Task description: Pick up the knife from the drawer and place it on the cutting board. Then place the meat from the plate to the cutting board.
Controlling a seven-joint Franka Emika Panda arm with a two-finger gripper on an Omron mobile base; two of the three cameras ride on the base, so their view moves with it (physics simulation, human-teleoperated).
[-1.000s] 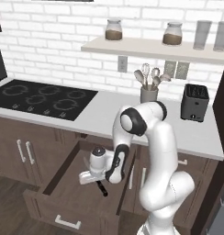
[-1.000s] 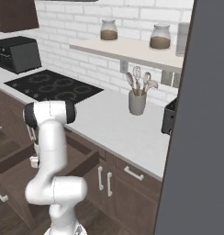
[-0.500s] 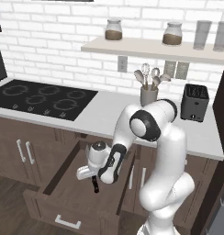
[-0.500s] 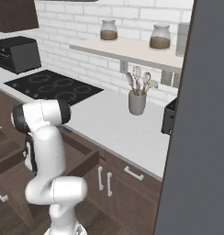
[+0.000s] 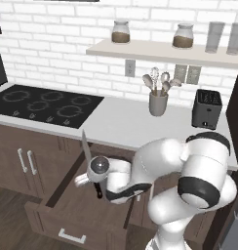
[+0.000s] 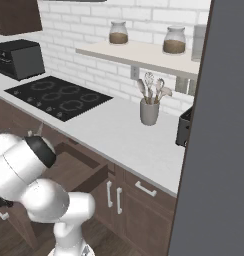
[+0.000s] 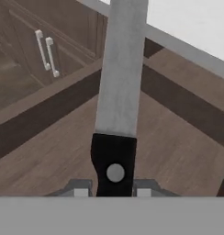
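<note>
The knife (image 5: 85, 144) is held over the open drawer (image 5: 74, 211), its long grey blade pointing up past the counter edge. My gripper (image 5: 95, 182) is shut on its black handle (image 7: 114, 161), above the drawer opening. In the hand view the blade (image 7: 121, 69) runs straight up from the handle, with a grey fingertip (image 7: 81, 191) on either side and the drawer's brown wooden floor (image 7: 178, 151) behind. The drawer (image 6: 76, 170) also stands pulled out in the right base view. The cutting board, the plate and the meat are out of view.
A black cooktop (image 5: 43, 102) lies left on the pale counter (image 5: 121, 128). A utensil cup (image 5: 158, 101) and a black toaster (image 5: 207, 108) stand at the back right. Cabinet doors with white handles (image 5: 24, 161) flank the drawer's left. A shelf (image 5: 160, 51) carries jars.
The jaws have closed on the knife's handle. The arm's upper links have swung lower and to the right, and the blade now stands up above the drawer.
</note>
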